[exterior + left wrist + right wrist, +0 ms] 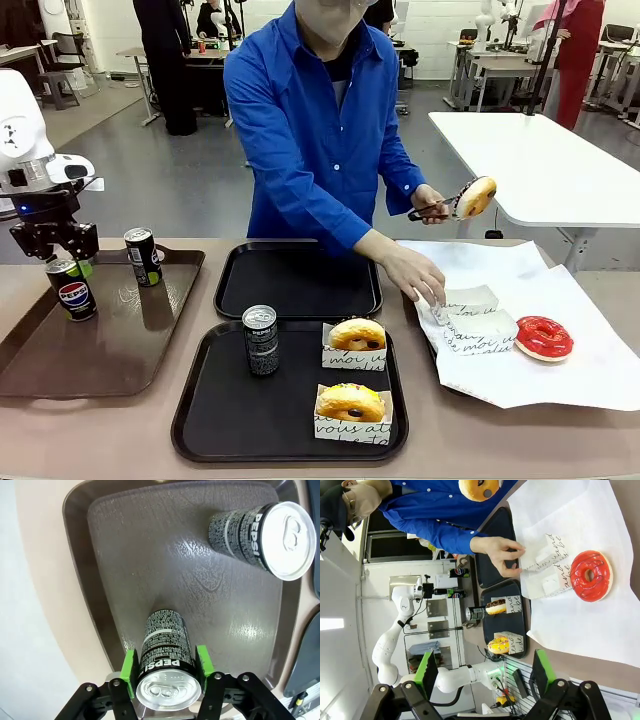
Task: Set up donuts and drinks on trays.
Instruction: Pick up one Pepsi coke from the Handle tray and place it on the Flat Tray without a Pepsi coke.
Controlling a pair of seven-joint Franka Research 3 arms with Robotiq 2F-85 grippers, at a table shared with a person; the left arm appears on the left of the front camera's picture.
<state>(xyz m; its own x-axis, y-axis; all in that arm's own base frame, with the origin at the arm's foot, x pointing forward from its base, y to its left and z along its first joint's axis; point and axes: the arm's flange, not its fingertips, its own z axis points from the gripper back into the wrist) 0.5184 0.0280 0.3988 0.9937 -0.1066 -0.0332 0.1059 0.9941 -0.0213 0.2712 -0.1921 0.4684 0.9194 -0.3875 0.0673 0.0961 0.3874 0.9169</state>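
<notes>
Left gripper [167, 669] has its green pads pressed on an upright Pepsi can [165, 640] in the brown tray [125, 555]. The empty black tray [300, 280] lies to its right.

The front camera faces the person [310, 130] across the table [100, 430], the left wrist camera looks closely down past the left gripper [165, 677] onto a soda can [165, 645] between its pads [131, 672], and the sideways-rolled, higher right wrist camera shares the front view's black trays [490, 577] beyond the right gripper [485, 675].
</notes>
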